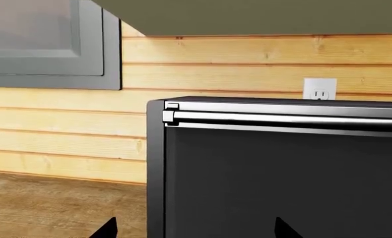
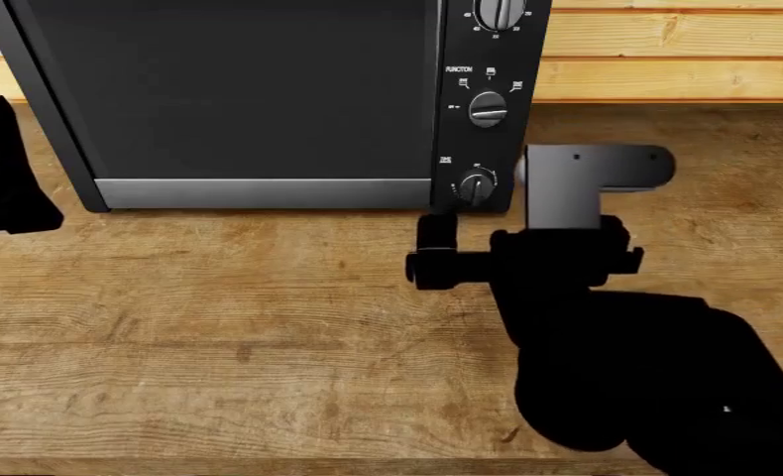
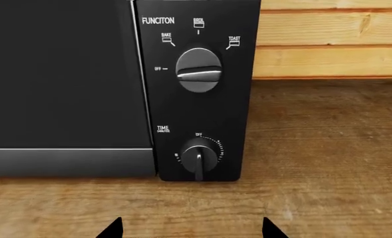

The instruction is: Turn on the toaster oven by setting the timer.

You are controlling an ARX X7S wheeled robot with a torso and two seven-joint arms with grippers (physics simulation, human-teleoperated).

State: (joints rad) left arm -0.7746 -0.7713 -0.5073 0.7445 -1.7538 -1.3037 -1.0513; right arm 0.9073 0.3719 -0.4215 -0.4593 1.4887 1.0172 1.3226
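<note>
Left wrist view: close on the toaster oven — dark glass door, silver strip across it, wooden wall and white outlet behind. Left gripper shown only as two dark fingertips set wide apart, holding nothing.

Head view: oven standing on the wooden counter, knob panel at its right end, the timer lowest. Right gripper just before that knob, apart from it; jaw state impossible to tell here.

Right wrist view: timer under the "TIME" label, bar pointing down — function knob above. Right fingertips wide, empty.
</note>
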